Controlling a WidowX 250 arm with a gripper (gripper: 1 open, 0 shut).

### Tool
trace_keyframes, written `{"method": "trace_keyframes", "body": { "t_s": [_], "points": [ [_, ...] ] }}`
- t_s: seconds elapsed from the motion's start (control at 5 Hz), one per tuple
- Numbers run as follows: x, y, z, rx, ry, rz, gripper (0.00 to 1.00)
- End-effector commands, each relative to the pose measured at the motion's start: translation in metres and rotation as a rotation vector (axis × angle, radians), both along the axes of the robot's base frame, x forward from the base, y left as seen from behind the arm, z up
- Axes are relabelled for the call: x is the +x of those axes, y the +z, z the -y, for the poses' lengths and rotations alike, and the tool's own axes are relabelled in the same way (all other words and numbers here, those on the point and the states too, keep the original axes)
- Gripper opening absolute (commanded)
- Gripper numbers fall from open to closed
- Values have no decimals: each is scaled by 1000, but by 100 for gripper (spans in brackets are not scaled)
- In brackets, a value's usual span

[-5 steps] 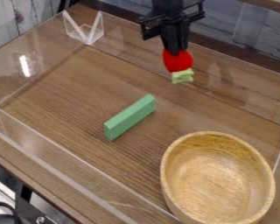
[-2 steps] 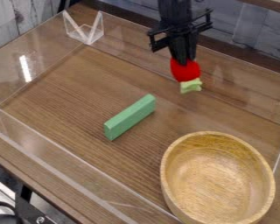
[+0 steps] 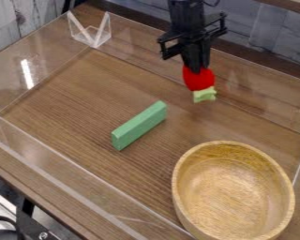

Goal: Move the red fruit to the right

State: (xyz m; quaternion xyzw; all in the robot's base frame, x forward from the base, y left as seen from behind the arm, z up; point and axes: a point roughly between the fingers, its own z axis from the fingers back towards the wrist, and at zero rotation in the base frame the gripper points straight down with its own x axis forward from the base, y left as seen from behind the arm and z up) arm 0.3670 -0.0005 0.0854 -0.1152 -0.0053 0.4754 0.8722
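single view: high front angle, moderately close, over table (image 3: 65, 103).

My gripper (image 3: 195, 66) is covering the top of the red fruit (image 3: 199, 80), so the contact between fingertips and fruit is not showing. My arm is running out past the top edge. The bowl (image 3: 232, 195) is being clipped by the bottom edge. Whether the fruit is touching the table (image 3: 78, 103) is unclear.

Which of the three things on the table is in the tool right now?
The red fruit. The tool is shut on it at the back right, its green cap hanging below. The green block lies flat mid-table and the wooden bowl sits front right, both untouched.
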Motion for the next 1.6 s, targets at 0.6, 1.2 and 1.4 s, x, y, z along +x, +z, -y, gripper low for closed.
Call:
{"method": "trace_keyframes", "body": {
  "t_s": [0.6, 1.2, 1.4],
  "points": [
    [-69, 44, 46, -25, -192, 61, 0],
    [-151, 27, 102, -20, -429, 6, 0],
    [-167, 14, 111, -33, -454, -8, 0]
  ]
}}
